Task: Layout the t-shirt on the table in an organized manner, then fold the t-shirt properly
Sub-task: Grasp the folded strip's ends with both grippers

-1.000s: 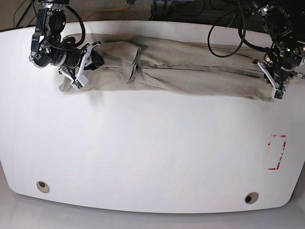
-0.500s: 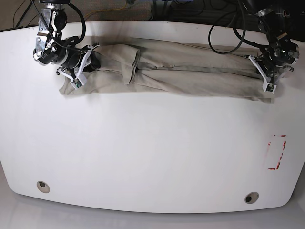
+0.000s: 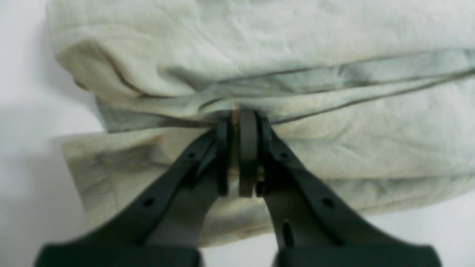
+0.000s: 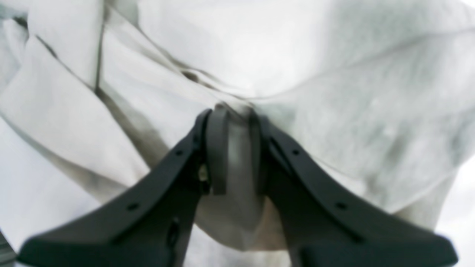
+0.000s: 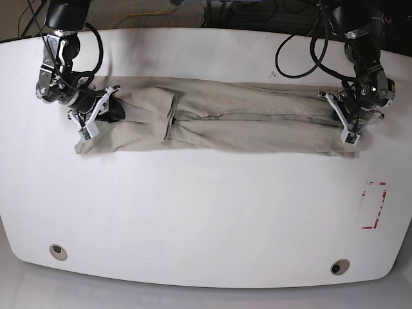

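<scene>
The beige-khaki t-shirt (image 5: 232, 117) lies stretched into a long narrow band across the far half of the white table (image 5: 193, 212). My left gripper (image 5: 342, 120), on the right in the base view, is shut on the shirt's right end; the left wrist view shows its jaws (image 3: 237, 122) pinching a fold of cloth (image 3: 297, 74). My right gripper (image 5: 103, 112), on the left in the base view, is shut on the shirt's left end; the right wrist view shows its jaws (image 4: 233, 122) clamped on bunched cloth (image 4: 334, 111).
A red dashed rectangle (image 5: 373, 205) is marked at the table's right side. Two round grey holes (image 5: 58, 251) (image 5: 339, 266) sit near the front edge. Black cables (image 5: 302, 38) hang behind the far edge.
Both grippers have moved toward the front of the table and slightly left in the base view, dragging the shirt with them. The shirt is now straighter but about as wide as before.
</scene>
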